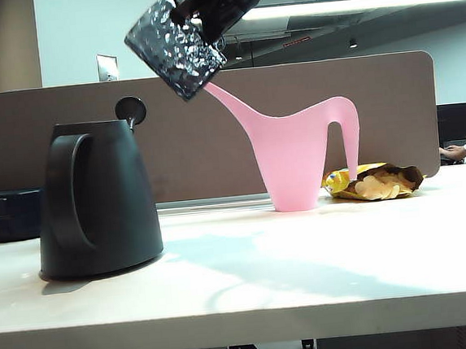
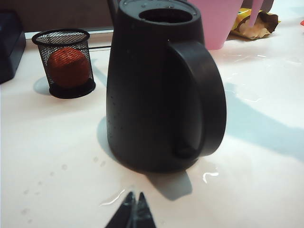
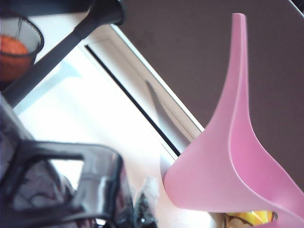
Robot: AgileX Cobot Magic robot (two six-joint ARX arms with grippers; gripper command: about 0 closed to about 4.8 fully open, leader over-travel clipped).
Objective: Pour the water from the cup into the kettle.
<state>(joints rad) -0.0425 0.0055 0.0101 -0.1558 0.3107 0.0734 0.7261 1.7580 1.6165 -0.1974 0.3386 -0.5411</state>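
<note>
The cup [image 1: 174, 47] is held clamped by the right gripper [image 1: 203, 14], tilted high right of the open kettle [image 1: 96, 199]; pouring remains. The left gripper [image 2: 133, 209] is pinched shut, empty, near the kettle.

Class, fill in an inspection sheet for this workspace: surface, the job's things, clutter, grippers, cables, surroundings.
Surface: pale table, droplets near the kettle.
Job's things: black kettle upright, lid open; cup tilted in the air, up and right of the kettle.
Clutter: pink watering can; chip bag; mesh pot holding an orange ball.
Grippers: right gripper shut on the cup's handle; left gripper shut, low by the kettle.
Cables: a thin black one at the right gripper.
Surroundings: brown partition; a person's arm at far right.
</note>
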